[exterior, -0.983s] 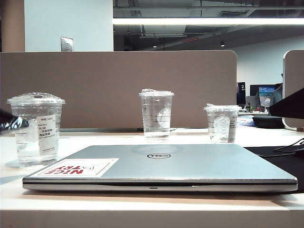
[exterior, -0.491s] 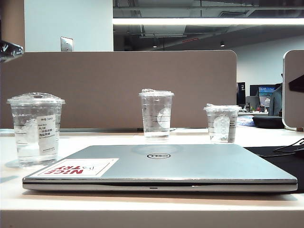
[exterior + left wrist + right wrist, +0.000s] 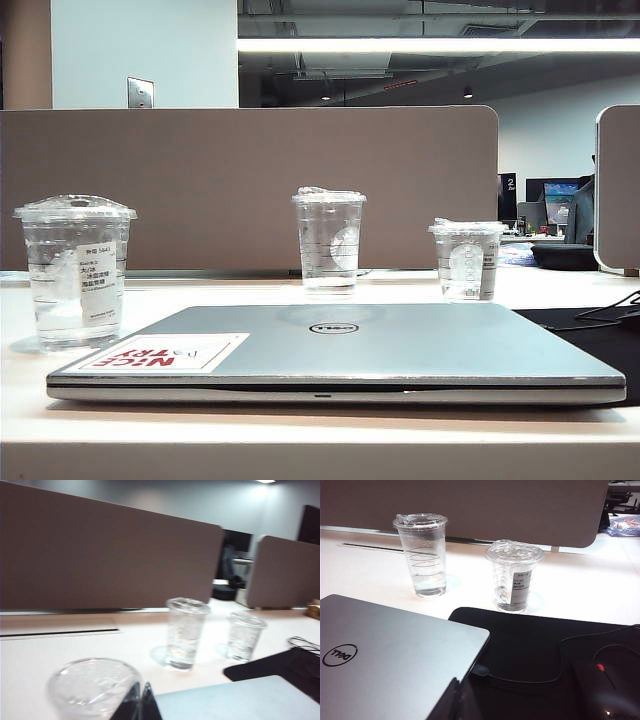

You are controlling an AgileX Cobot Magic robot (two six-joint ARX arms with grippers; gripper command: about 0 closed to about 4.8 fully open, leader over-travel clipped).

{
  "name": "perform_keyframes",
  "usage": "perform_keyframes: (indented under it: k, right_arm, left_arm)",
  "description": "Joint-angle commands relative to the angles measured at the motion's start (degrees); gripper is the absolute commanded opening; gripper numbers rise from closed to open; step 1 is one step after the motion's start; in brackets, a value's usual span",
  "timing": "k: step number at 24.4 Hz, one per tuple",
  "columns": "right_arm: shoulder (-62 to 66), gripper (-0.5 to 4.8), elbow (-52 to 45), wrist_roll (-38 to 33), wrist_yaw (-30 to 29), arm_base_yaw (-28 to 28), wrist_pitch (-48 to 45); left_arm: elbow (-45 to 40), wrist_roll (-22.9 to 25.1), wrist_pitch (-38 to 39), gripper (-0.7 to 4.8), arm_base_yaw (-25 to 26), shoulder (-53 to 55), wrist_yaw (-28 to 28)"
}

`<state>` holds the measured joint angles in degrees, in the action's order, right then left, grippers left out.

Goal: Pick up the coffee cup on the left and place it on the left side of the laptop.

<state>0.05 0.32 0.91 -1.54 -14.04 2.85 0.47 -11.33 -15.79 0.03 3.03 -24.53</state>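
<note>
The coffee cup (image 3: 75, 270) is clear, lidded and carries a white label. It stands on the table just left of the closed silver Dell laptop (image 3: 340, 350). Neither arm shows in the exterior view. In the left wrist view my left gripper (image 3: 141, 702) is shut and empty, its dark tips pressed together to the right of the coffee cup's lid (image 3: 92, 685), with the laptop's corner (image 3: 240, 700) beside it. In the right wrist view my right gripper (image 3: 457, 700) is shut and empty above the edge of the laptop (image 3: 390, 655).
A taller clear cup (image 3: 329, 240) and a short clear cup (image 3: 467, 260) stand behind the laptop, before a brown partition (image 3: 250, 180). A black mat (image 3: 540, 650) with a mouse (image 3: 610, 690) and its cable lies right of the laptop.
The left arm's tip was beside the coffee cup, rose to the upper left edge, then left the exterior view. The dark right arm at the right edge also withdrew. The cups and laptop stayed put.
</note>
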Motion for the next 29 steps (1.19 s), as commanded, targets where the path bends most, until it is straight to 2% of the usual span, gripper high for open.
perform_keyframes:
  k: [1,3,6,8,14,19,23,29]
  right_arm:
    - [-0.1,-0.05,-0.2,0.0,0.1,0.2,-0.9]
    - [-0.1,-0.05,-0.2,0.0,0.3,0.2,-0.9]
    - [-0.1,-0.04,-0.2,0.0,0.3,0.2,-0.9]
    - [-0.1,-0.04,-0.2,0.0,0.3,0.2,-0.9]
    - [-0.1,-0.04,-0.2,0.0,0.3,1.1,-0.9]
    - [-0.1,-0.04,-0.2,0.0,0.1,3.9,-0.9]
    - [-0.1,-0.04,-0.2,0.0,0.1,4.0,-0.9]
    - [-0.1,-0.04,-0.2,0.0,0.1,4.1,-0.9]
  left_arm:
    - [2.7,4.2,13.5,-0.06,0.0,-2.3,4.7]
    - [4.5,7.7,18.3,-0.06,0.0,-2.2,7.2]
    - [5.1,9.5,20.0,-0.06,0.1,-2.4,11.5]
    - [5.1,9.6,20.0,-0.06,0.1,-2.5,16.3]
    - [3.1,10.9,19.0,-0.06,0.1,-2.5,16.8]
    - [-0.1,10.9,11.6,-0.06,0.1,-2.5,18.1]
    - [-0.1,10.9,14.1,-0.06,0.1,-2.5,23.5]
    - [-0.1,10.9,16.0,-0.06,0.1,-2.5,25.0]
